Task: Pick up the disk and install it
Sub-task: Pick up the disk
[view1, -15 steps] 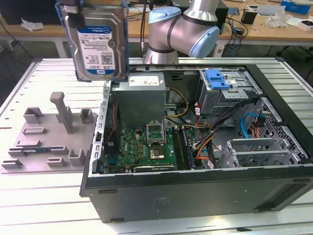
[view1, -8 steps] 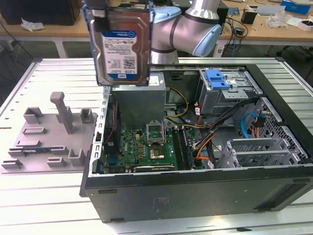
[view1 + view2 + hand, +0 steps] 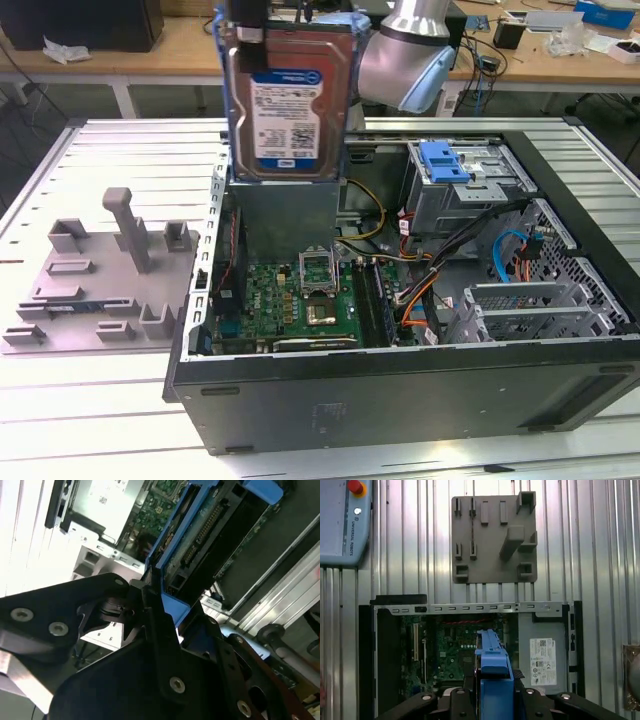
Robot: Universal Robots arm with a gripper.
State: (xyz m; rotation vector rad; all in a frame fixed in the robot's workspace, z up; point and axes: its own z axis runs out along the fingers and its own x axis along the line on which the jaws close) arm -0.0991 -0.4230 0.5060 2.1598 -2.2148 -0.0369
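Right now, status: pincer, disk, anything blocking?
Pincer shut on disk. Disk upright, held above open case, not installed. Blue bracket sits atop drive cage; cables bunched beside it.

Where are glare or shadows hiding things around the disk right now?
Second wrist view: part of the table is blown out to white, and the gripper is near-black in front of the disk. First wrist view: the table's ribs gleam in stripes, and the inside of the case is dimmer. Exterior view: even light, with the disk well lit above the case.
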